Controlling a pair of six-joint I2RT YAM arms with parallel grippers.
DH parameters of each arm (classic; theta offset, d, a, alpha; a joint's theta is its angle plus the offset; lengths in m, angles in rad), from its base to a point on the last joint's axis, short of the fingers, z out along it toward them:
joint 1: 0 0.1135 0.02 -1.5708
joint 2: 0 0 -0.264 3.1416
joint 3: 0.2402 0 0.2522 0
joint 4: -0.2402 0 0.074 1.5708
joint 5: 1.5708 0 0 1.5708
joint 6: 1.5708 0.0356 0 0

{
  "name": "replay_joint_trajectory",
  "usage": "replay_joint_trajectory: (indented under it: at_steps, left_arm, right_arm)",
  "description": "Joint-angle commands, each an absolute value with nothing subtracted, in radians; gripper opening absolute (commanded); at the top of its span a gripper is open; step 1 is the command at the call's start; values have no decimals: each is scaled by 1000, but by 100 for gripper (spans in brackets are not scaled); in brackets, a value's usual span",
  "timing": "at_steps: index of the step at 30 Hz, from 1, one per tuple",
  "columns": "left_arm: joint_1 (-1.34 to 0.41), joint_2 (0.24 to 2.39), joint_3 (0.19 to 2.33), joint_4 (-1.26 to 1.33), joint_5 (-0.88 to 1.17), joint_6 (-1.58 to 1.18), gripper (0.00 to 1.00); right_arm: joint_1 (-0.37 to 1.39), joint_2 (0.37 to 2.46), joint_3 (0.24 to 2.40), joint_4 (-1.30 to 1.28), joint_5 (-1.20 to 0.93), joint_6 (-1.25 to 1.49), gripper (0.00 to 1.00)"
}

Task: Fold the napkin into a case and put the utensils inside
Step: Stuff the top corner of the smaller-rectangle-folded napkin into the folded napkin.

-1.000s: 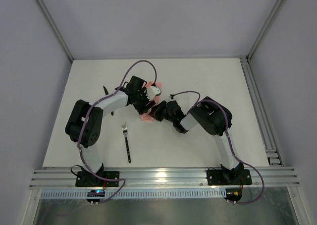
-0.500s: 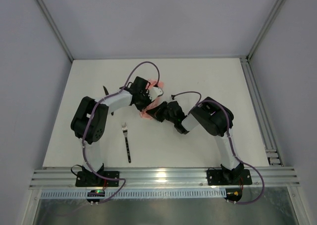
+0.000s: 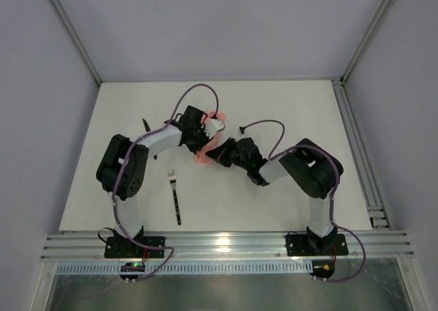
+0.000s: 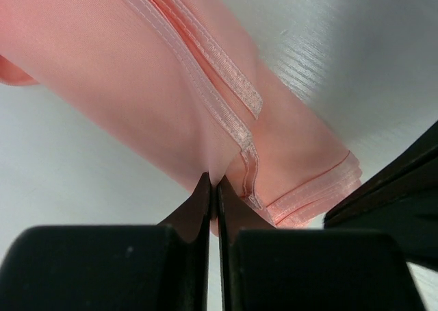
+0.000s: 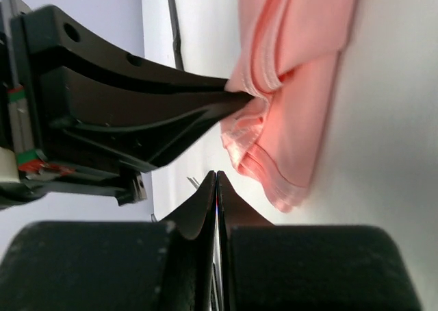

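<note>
The pale-pink napkin (image 4: 171, 85) lies folded into a narrow oblong at the table's middle, mostly hidden under the wrists in the top view, where only pink bits (image 3: 202, 159) show. My left gripper (image 4: 213, 181) is shut on a fold of its top layer, near the stitched hem. My right gripper (image 5: 216, 177) is shut with nothing in it, its tips just short of the napkin's (image 5: 301, 105) layered end, facing the left fingers (image 5: 171, 98). The fork (image 3: 176, 196) lies apart near the front left. The black knife (image 3: 147, 126) shows partly behind the left arm.
Both wrists crowd together over the napkin, the left gripper (image 3: 203, 140) and right gripper (image 3: 212, 157) nearly touching. Purple cables loop above each arm. A metal rail (image 3: 356, 146) runs along the table's right edge, and another along the near edge.
My left gripper went from open to shut, pinching the napkin's fold. The right arm's elbow swung out to the right while its shut gripper stayed by the napkin.
</note>
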State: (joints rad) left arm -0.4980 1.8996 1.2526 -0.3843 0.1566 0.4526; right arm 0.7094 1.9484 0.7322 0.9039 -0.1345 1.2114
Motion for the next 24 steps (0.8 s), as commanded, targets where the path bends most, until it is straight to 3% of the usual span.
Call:
replay_joint_trajectory:
  at_steps: [1,7,24]
  left_arm:
    - [-502,1845,1243,-373,169,423,2]
    - [-502,1842,1247,-383,189,410,2]
    - [-495,1779,1247,-446,319,411,3]
  right_arm:
    - [707,1969,828,911,-141,1173,4]
    - [709,2074,893,937,-152,1249,4]
    - [701,2105,906,827,-84,1253,4]
